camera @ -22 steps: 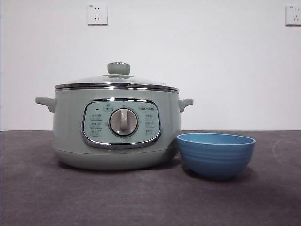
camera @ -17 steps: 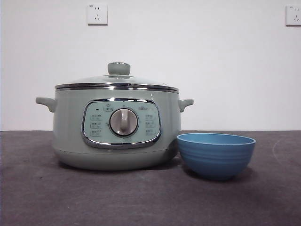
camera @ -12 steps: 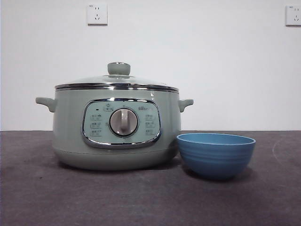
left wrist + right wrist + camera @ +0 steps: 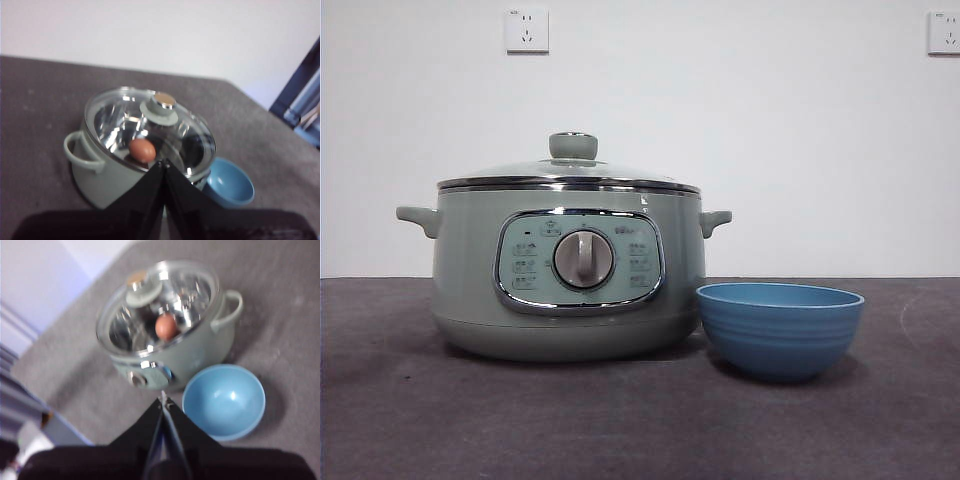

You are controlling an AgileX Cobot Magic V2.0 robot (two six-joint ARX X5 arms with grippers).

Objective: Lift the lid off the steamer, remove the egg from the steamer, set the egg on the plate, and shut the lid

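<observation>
Egg (image 4: 142, 150) can't be seen from the front, only through the glass lid (image 4: 569, 170) from both wrist cams; it sits inside the closed steamer (image 4: 567, 270), plate (image 4: 780, 329) just beside it. Left gripper (image 4: 164, 164) and right gripper (image 4: 164, 399) both pinched closed, holding nothing, clear of the pot. No change from the earlier front frames.

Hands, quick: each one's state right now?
Left hand: shut, empty, in front of the steamer.
Right hand: shut, empty, near the blue bowl.

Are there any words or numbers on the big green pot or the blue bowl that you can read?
Steamer control panel: a small brand mark and tiny button labels around the dial, all too small and blurred to read.
Blue bowl: no writing.
Lid: no writing.
</observation>
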